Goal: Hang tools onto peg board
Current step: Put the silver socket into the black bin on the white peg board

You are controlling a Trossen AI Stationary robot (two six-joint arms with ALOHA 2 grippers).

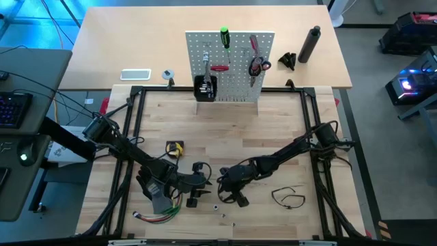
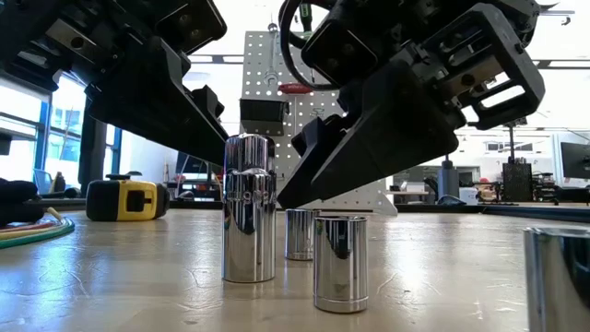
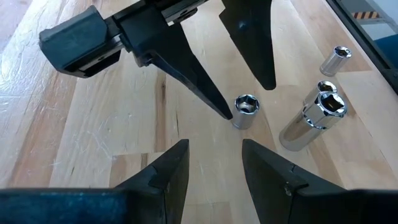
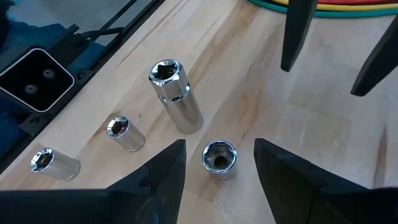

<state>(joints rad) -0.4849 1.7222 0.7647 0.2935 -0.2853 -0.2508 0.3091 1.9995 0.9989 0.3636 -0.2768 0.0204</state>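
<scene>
Several chrome sockets stand on the wooden table. A short socket (image 4: 219, 160) rests on its end between the fingers of my right gripper (image 4: 221, 146), which is open and slants down; a gap shows on each side. A tall socket (image 4: 177, 93) stands just beyond it. My left gripper (image 3: 216, 144) faces the same spot from the other side, open and holding nothing, a little short of the short socket (image 3: 245, 111). The peg board (image 1: 231, 65) stands upright at the far side with a green screwdriver (image 1: 224, 37) and red-handled scissors (image 1: 257, 65) hanging on it.
A yellow tape measure (image 1: 175, 147) lies behind the left arm, coloured wires (image 1: 157, 217) near the front edge, and a thin black loop (image 1: 287, 197) to the right. One more socket (image 4: 124, 132) stands upright and so does another (image 4: 56, 165). A black frame (image 1: 136, 123) borders the work area.
</scene>
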